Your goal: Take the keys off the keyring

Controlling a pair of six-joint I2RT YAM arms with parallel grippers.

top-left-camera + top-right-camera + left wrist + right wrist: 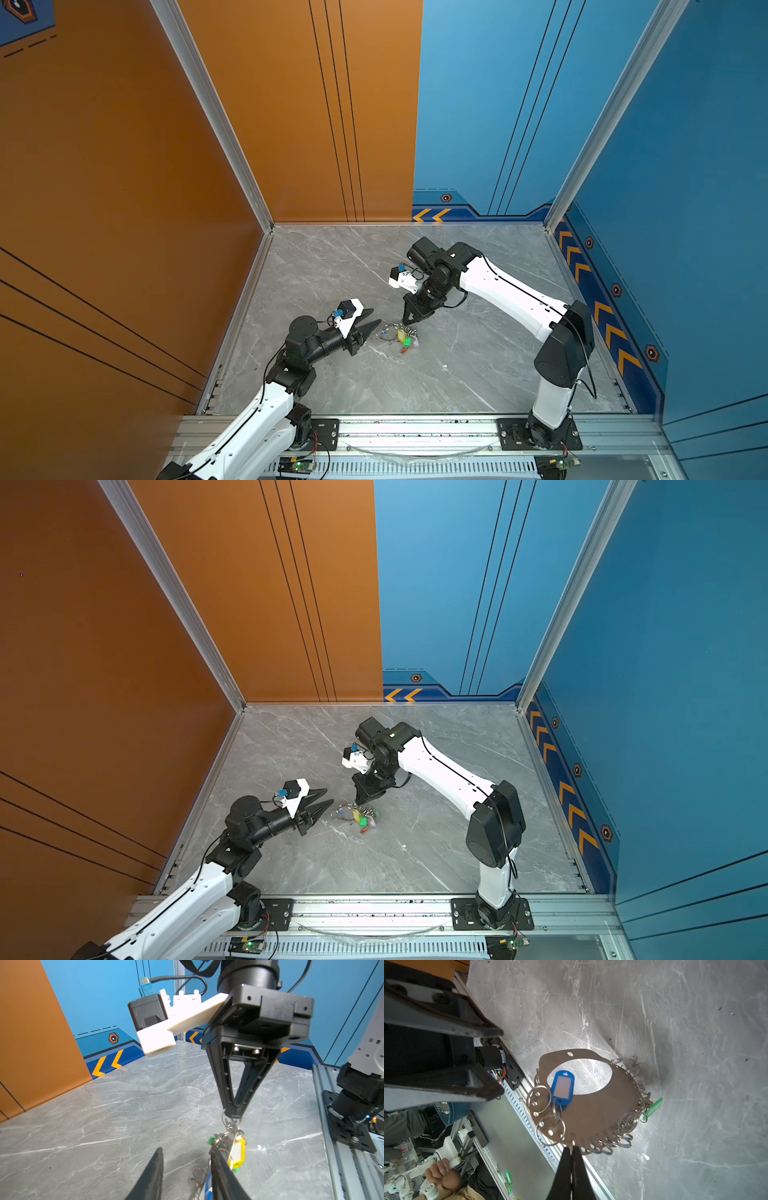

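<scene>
Keyring (591,1118) hangs pinched by its rim in the closed right gripper (571,1148) near the desk (457,374) middle, likely steadied so the left gripper (376,315), jaws parted and empty, can reach the keys (401,335).

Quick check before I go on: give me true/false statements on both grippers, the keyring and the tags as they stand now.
1. The right gripper is shut at the rim of the flat grey metal keyring. True.
2. The left gripper is clamped on the yellow oblong plastic tag. False: its jaws stand apart, not closed on the tag.
3. A blue oblong plastic tag lies against the keyring's plate. True.
4. No green tag is in sight. False: a green plastic tag sticks out past the keyring's rim.
5. The keyring sits at the far edge of the grey marble table. False: it is near the middle, between the grippers.
</scene>
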